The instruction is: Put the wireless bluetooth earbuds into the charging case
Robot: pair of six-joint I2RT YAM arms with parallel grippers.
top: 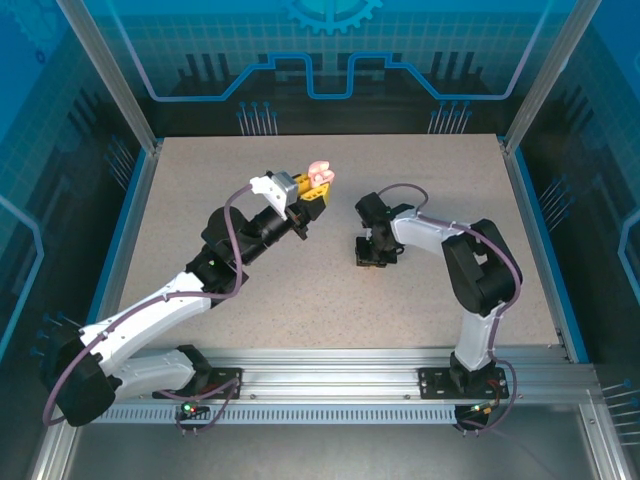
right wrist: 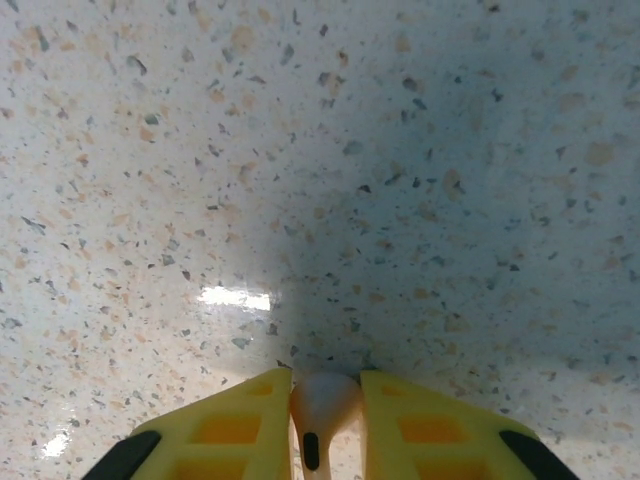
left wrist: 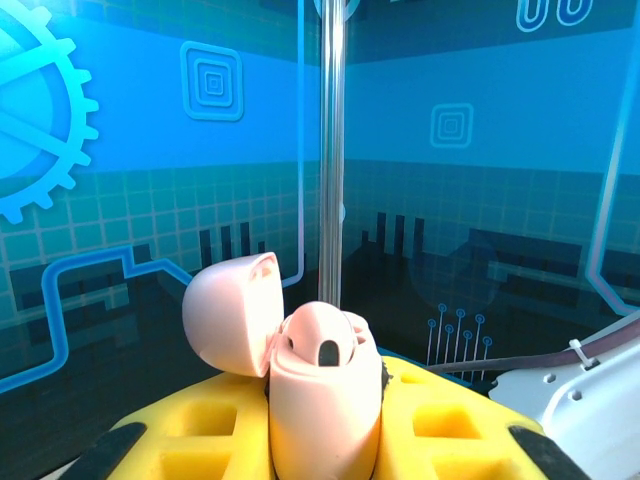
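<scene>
My left gripper (top: 314,190) (left wrist: 325,400) is raised above the table's far middle, its yellow fingers (left wrist: 195,430) shut on a pale pink charging case (top: 319,172) (left wrist: 322,420). The case's lid (left wrist: 230,315) is swung open to the left. A pale pink rounded piece with a dark oval spot (left wrist: 328,345) sits in the case's top and looks like a seated earbud. My right gripper (top: 371,257) (right wrist: 325,400) points straight down at the table. Its yellow fingers (right wrist: 225,430) are closed on the head of a pale pink earbud (right wrist: 325,405) just above the surface.
The speckled tabletop (top: 300,300) (right wrist: 350,150) stretches around both grippers. Blue enclosure walls and aluminium posts (left wrist: 333,150) ring the table. The right arm's white link (left wrist: 570,400) shows at the left wrist view's lower right, close beside the left gripper.
</scene>
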